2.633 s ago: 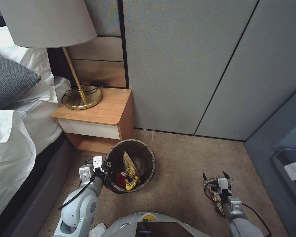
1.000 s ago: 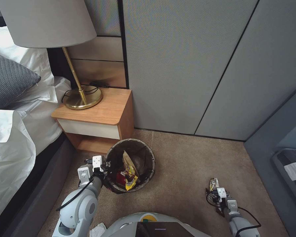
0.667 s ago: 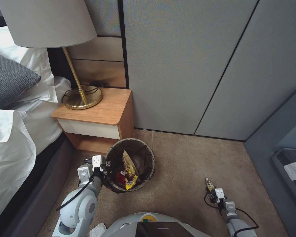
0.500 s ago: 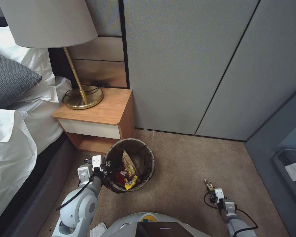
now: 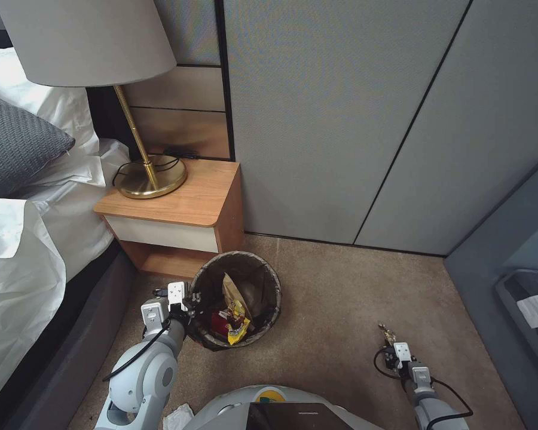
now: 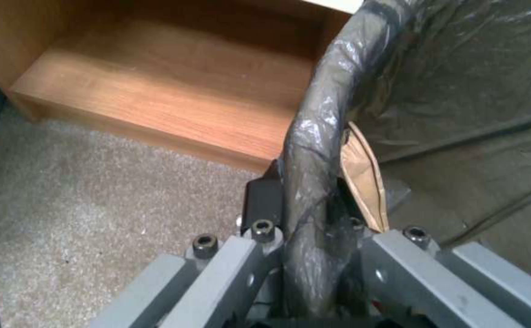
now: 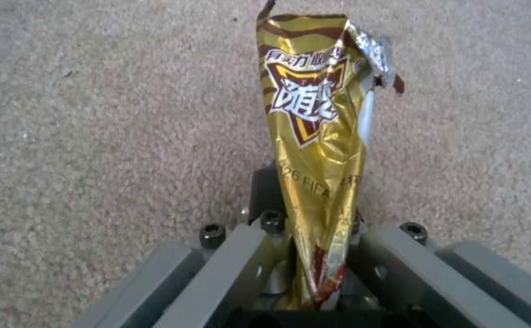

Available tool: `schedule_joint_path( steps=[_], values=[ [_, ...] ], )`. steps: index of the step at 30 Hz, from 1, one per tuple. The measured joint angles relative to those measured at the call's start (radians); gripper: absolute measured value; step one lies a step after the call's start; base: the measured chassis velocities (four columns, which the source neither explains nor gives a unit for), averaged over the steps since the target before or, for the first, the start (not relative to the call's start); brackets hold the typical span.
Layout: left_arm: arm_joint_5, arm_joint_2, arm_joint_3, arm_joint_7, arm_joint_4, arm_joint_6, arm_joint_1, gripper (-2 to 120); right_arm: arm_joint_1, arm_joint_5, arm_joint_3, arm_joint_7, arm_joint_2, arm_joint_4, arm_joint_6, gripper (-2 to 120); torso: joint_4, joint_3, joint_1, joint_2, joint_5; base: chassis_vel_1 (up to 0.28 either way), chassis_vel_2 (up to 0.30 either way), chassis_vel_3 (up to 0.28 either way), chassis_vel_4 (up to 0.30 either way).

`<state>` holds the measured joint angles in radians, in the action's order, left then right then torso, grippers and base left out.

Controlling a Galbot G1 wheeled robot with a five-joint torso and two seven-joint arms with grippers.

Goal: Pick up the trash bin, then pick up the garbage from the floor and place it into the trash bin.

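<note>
two grippers busy. left gripper [image 5: 192, 300] clamped on trash bin [image 5: 236, 298] rim by nightstand [image 5: 179, 212]; liner slick, rim stiff, bin likely light, wrappers inside. right gripper [image 7: 314, 255] pinched gold snack wrapper [image 7: 317, 132] at lower end above carpet [image 5: 329, 298]; foil thin, crinkly, weightless, likely slippery, so end pinch suits.

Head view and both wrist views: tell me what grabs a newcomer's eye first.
The gold snack wrapper stands out, pinched in the right gripper over the carpet on the robot's right. Next, the left gripper clamps the rim of the trash bin, which stands before the wooden nightstand and holds red and yellow litter.
</note>
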<state>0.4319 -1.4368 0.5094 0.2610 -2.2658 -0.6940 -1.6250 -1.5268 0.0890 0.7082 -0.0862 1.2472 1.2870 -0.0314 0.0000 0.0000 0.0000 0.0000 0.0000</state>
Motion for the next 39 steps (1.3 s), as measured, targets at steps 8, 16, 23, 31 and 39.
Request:
schedule_joint_path(
  steps=[8,16,23,31,39],
  values=[
    [-0.001,0.000,0.000,0.000,0.000,0.000,0.000,3,-0.026,-0.013,0.021,0.030,0.006,0.070,-0.045,0,0.0000,0.000,0.000,0.000,0.0000,0.000,0.000,0.000,0.000],
    [0.000,0.001,-0.009,0.001,0.009,-0.001,-0.002,3,-0.155,0.049,0.005,0.045,0.033,0.521,-0.182,0,0.0000,0.000,0.000,0.000,-0.0004,0.000,0.000,0.000,0.000],
    [0.006,0.001,-0.021,0.005,0.007,-0.006,-0.008,3,-0.155,0.050,-0.151,-0.027,0.036,0.764,-0.289,0,0.0000,0.000,0.000,0.000,-0.0004,0.000,0.000,0.000,0.000],
    [-0.008,-0.003,-0.047,0.006,0.000,-0.008,-0.013,3,-0.048,0.016,-0.400,-0.069,0.018,0.941,-0.205,0,0.0000,0.000,0.000,0.000,-0.0003,0.000,0.000,0.000,0.000],
    [-0.035,-0.008,-0.070,0.005,-0.007,-0.010,-0.019,3,0.029,0.020,-0.604,-0.111,-0.040,0.878,-0.167,0,-0.0001,0.000,0.000,0.000,-0.0002,0.000,0.000,0.000,0.000]
  ],
)
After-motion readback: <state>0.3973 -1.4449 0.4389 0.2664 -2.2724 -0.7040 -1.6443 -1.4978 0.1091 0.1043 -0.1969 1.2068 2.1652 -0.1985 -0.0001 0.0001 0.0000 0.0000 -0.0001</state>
